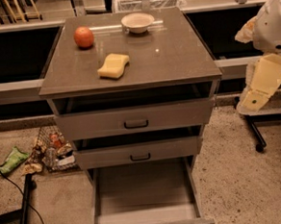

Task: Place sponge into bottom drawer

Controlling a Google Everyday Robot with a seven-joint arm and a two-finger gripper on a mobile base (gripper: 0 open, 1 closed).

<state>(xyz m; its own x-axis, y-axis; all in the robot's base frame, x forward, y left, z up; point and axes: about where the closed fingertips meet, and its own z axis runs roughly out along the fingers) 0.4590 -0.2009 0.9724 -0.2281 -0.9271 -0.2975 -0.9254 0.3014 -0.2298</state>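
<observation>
The pale yellow sponge point(113, 66) lies flat on the grey cabinet top point(175, 58), left of the middle. The bottom drawer point(145, 189) is pulled out wide at the foot of the cabinet, and its grey floor is bare. My cream-coloured gripper point(263, 83) hangs at the right edge of the view, beside the cabinet and well above its top, well to the right of the sponge and apart from it. Nothing shows in the gripper.
An orange point(83, 37) and a small white bowl point(137, 22) stand at the back of the cabinet top. The two upper drawers point(135, 123) are slightly ajar. Snack bags in a wire basket point(50, 149) lie on the floor left. A dark stand leg point(254, 132) is on the right.
</observation>
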